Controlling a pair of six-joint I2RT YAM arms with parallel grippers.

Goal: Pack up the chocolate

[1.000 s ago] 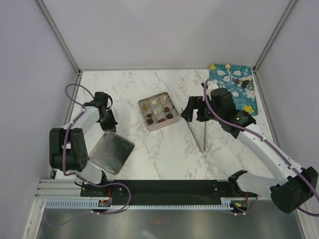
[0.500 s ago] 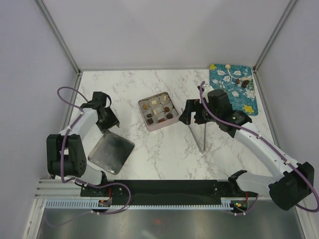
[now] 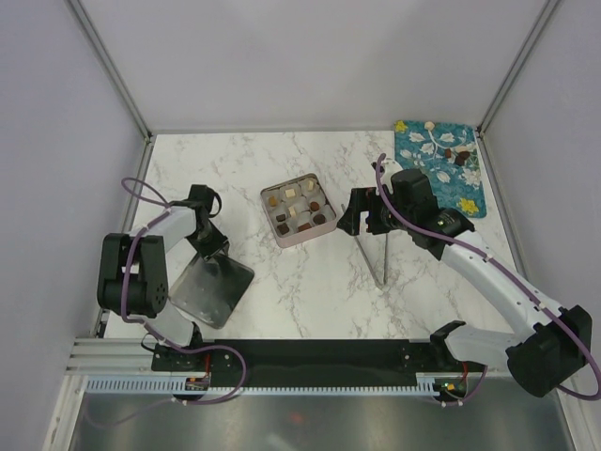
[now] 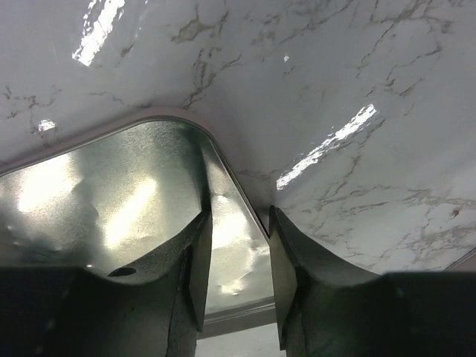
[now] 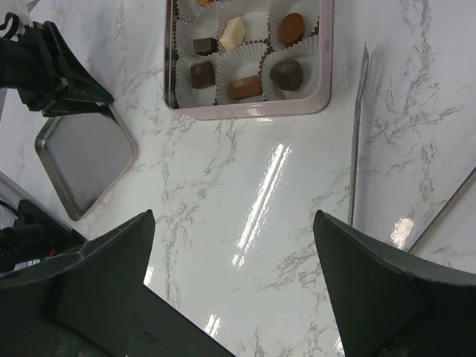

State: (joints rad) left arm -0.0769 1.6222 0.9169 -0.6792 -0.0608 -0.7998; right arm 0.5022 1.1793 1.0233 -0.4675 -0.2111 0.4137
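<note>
- right gripper (image 5: 232, 216): spread wide, empty, with chocolate (image 5: 245, 52) in tin (image 5: 253, 111) ahead, beyond the fingertips.
- left gripper (image 4: 238, 216): narrowly parted astride lid (image 4: 111, 193) rim, well apart from chocolate.

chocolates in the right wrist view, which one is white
The cream-white piece, between a small dark square and a reddish-brown oval; all others are brown.

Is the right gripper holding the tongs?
No: the right gripper is wide open and empty, and the tongs lie flat on the marble.
</note>
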